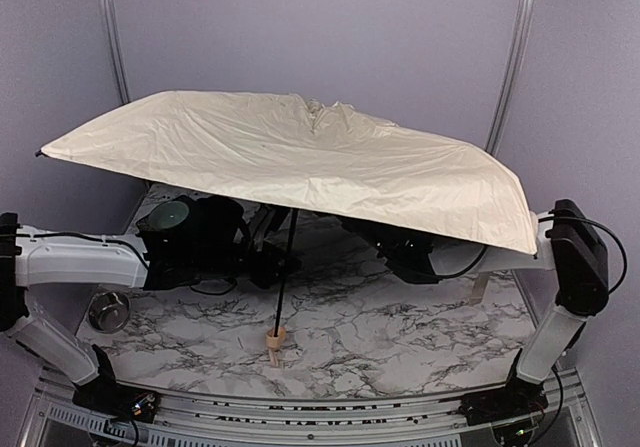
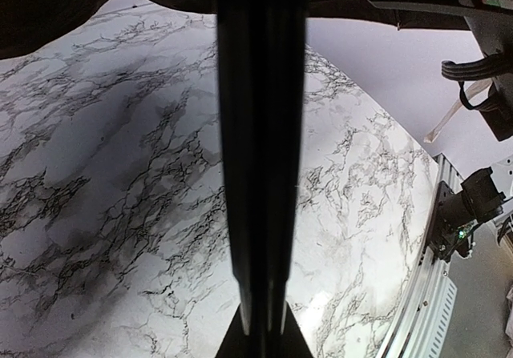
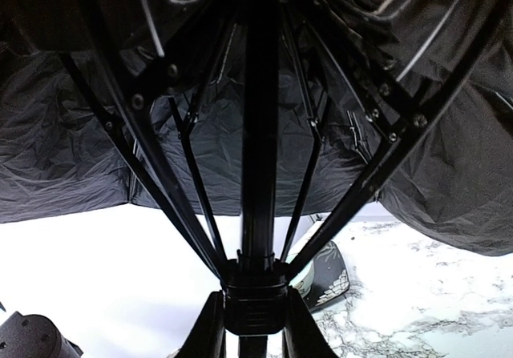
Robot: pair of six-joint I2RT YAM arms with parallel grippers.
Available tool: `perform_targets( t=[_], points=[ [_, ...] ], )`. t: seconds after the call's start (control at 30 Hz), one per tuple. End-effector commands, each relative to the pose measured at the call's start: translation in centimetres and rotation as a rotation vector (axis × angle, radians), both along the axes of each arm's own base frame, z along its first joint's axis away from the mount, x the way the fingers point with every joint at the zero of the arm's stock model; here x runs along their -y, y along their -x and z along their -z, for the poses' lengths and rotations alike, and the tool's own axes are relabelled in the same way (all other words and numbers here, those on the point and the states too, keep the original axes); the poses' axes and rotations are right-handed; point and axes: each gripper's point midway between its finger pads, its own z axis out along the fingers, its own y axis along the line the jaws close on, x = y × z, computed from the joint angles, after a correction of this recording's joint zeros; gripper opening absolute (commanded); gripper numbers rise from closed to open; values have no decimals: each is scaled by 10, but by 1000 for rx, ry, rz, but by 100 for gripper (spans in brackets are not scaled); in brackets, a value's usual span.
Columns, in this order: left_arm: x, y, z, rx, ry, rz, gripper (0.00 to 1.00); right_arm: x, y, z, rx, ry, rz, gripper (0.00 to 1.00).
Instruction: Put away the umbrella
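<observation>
The umbrella (image 1: pixel 290 157) stands open above the marble table (image 1: pixel 400 337), its cream-beige canopy tilted down to the right. Its thin black shaft (image 1: pixel 285 282) slants down to the pale tan knob handle (image 1: pixel 275 339), which rests on the table. My left gripper (image 2: pixel 264 326) is shut on the shaft (image 2: pixel 260 134), which runs up the middle of the left wrist view. My right gripper (image 3: pixel 255 298) is shut on the black runner (image 3: pixel 255 286) where the ribs (image 3: pixel 152 126) meet. In the top view the canopy hides only the right gripper's fingers.
A small steel bowl (image 1: pixel 108 311) sits at the left of the table beside the left arm (image 1: pixel 80 257). A dark flower-patterned object (image 3: pixel 329 274) lies on the table under the canopy. The right arm (image 1: pixel 575 257) rises at the right edge. A metal rail (image 1: pixel 320 407) runs along the near edge.
</observation>
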Motion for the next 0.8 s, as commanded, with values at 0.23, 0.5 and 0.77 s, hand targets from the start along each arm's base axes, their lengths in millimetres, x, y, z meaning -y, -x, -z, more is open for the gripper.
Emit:
perform_targets(
  t=[0.23, 0.5, 0.77],
  points=[
    [-28, -52, -219, 480, 586, -234, 0, -41, 79, 181, -286, 466, -266, 10],
    [-28, -50, -202, 455, 565, -230, 0, -38, 69, 149, -236, 407, -225, 8],
    [-21, -47, -161, 404, 475, -182, 0, -27, 35, 71, -127, 244, -166, 0]
  ],
)
